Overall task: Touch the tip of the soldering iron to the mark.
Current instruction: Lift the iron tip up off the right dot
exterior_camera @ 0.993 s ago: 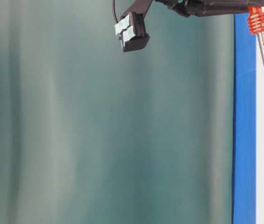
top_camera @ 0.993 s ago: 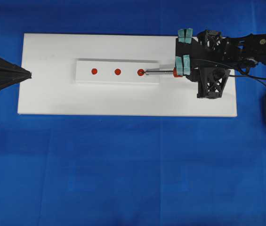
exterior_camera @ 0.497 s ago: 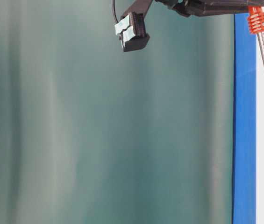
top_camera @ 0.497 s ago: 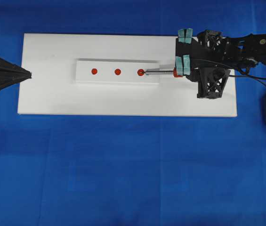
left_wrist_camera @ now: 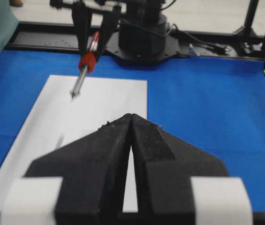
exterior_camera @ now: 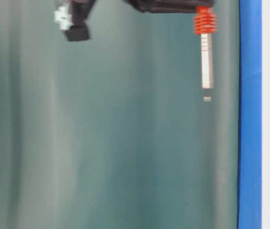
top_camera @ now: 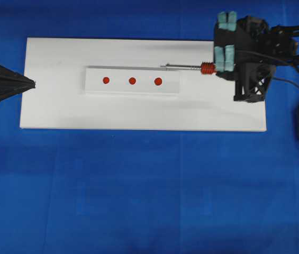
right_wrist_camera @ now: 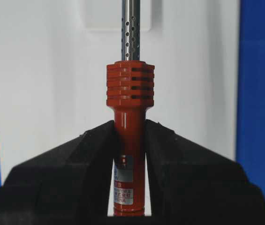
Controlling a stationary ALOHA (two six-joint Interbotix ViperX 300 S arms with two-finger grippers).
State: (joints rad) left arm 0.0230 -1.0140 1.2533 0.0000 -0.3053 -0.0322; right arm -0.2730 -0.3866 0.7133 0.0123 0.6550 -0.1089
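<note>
Overhead view: the right gripper sits at the upper right of the frame, over the right end of the white board, and it is clamped on the red handle of the iron, whose silver shaft points left along the top edge of the strip. The right wrist view confirms the grip, both pads pressed against the handle with the ribbed collar just ahead of them. The mark, the rightmost and slightly largest of the three red dots, lies near the right end of the strip, in the upper middle of the frame, just below and left of the tip. In the table-level view the tip hangs well clear of the board, so the iron is not touching anything now. The left gripper rests at the left edge of the frame with its jaws together and empty, its point at the board's left edge; it needs no part in this step. To do the touch well, I judge the arm had first to bring the tip straight over the mark and only then lower it gently, keeping the shaft tilted so that the point alone met the dot; the tip has already been on the mark, and the arm is now lifting the iron away. The grip should stay firm, since the cord can drag and twist the handle. Descending slowly guards against sliding the strip or landing beside the dot.
</note>
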